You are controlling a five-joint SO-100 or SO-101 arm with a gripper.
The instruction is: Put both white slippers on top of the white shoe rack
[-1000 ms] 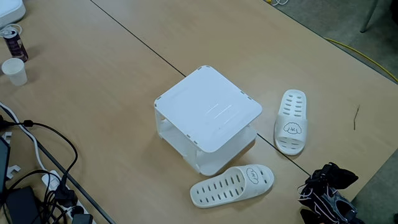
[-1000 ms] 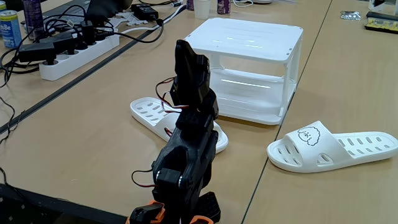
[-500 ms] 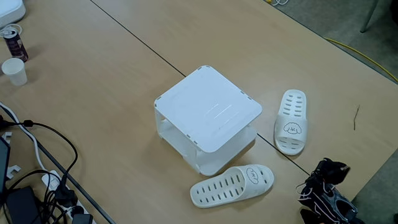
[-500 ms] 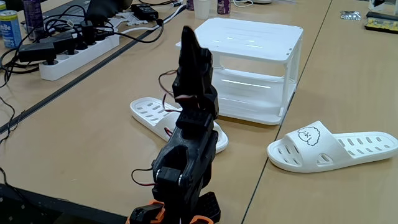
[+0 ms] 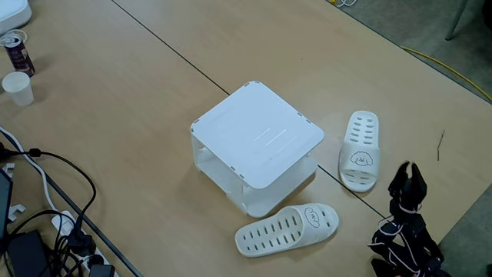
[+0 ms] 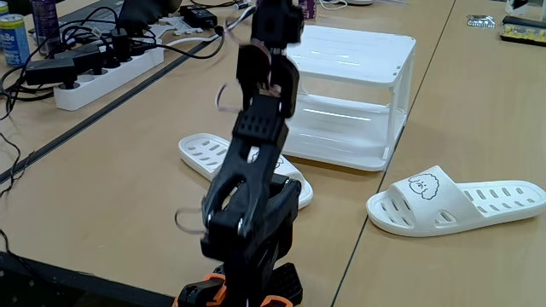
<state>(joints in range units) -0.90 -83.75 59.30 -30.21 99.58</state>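
Both slippers are seen flat on the table, none on the rack. In a fixed view from above, the rack stands near the picture's middle with its flat top bare; one slipper lies at about 5 o'clock from the rack, just beside its lower corner, with the puppy face toward the right, and the other slipper lies at about 3 o'clock, apart from the rack, its vent rows pointing to 12 o'clock. In a fixed view from low behind the arm, the rack is seen with two tiers, the far slipper partly hidden behind the arm at 8 o'clock from the rack, and the near slipper at 5 o'clock from it, puppy face up. The arm is raised upright in that view, blurred, its base at 6 o'clock. The gripper is seen from above at about 4 o'clock from the rack, near the table's edge, touching nothing; whether its jaws are apart cannot be told. Farther out, a paper cup and a can stand at 10 o'clock, cables lie at 8 o'clock, and a power strip is seen at the low view's upper left
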